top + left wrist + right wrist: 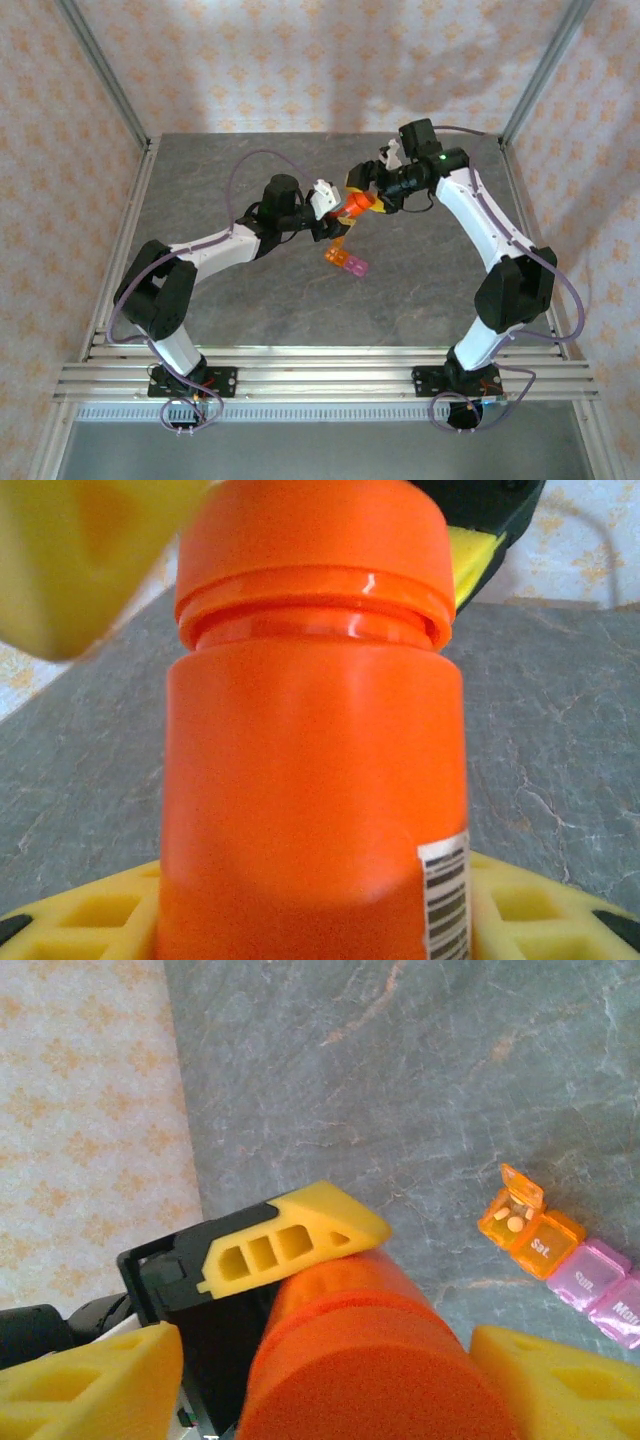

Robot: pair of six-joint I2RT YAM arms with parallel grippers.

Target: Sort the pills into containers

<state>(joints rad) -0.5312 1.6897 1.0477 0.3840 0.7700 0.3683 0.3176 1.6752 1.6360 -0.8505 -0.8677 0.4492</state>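
Over the middle of the grey stone-patterned table [250,300], the two arms meet around an orange pill bottle [310,810] held above the surface. The left gripper [340,212] has the bottle's body clamped between its yellow fingers [90,915], which press on both sides of the lower body. A barcode label [445,895] shows on the bottle's side. The bottle's orange cap [315,540] is on and points toward the right gripper [372,200]. That claw straddles the cap with its jaws spread wider than the cap. In the right wrist view one yellow finger [90,1380] stands clear of the cap with a dark gap between them, and the other finger sits just beside the cap's far edge. It has no hold on anything. The weekly pill organizer [346,262] lies flat on the table nearer the arm bases than the bottle, between the two arms and apart from both grippers. Its orange end cell [505,1222] has its lid [522,1192] flipped up, and a few small pale pills [514,1223] lie inside. The next orange cell [545,1245] is closed and marked "Sat.". After it come closed pink cells marked "Sun." [590,1275] and "Mon" [625,1310].
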